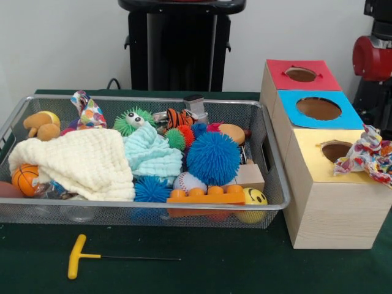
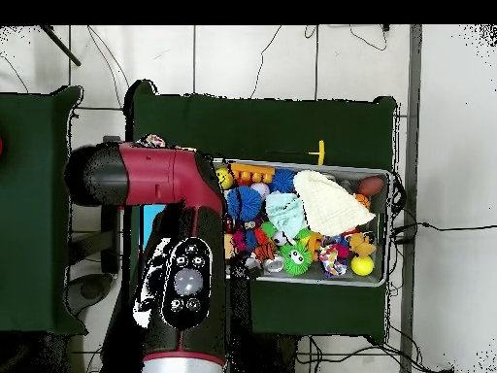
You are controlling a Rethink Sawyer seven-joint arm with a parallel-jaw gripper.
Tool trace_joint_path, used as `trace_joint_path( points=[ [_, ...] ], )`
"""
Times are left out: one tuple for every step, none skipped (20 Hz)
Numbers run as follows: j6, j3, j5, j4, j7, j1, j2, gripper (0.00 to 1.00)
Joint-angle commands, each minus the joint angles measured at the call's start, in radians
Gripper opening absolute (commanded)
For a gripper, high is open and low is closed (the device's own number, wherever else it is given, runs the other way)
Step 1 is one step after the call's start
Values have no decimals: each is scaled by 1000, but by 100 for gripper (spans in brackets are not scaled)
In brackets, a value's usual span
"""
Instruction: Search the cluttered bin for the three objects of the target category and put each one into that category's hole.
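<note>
A wire bin holds a heap of toys and cloths. A cream knitted cloth lies at its left, a light teal cloth beside it, and a colourful patterned cloth at the back left. A wooden box to the right has a red hole, a blue hole and a yellow hole. Another patterned cloth lies at the right edge of the yellow hole. Only the red arm shows; in the overhead view the arm covers the box and hides the gripper.
The bin also holds a big blue spiky ball, a green fuzzy toy, a basketball, a baseball, an orange brick and a yellow smiley ball. A yellow T-handle tool lies in front of the bin.
</note>
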Motion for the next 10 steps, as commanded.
trace_joint_path(
  points=[
    [-12,67,16,-20,195,-12,87,0],
    [-13,65,17,-21,196,-11,87,0],
    [-14,64,17,-22,198,-10,88,0],
    [-17,62,18,-23,201,-9,89,0],
    [-20,63,18,-24,199,-10,90,0],
    [-25,63,18,-26,199,-10,94,0],
    [-30,63,18,-28,199,-10,96,0],
    [-33,63,18,-29,199,-11,99,0],
    [-37,63,18,-30,199,-11,101,0],
    [-40,63,19,-30,201,-11,102,0]
  ],
)
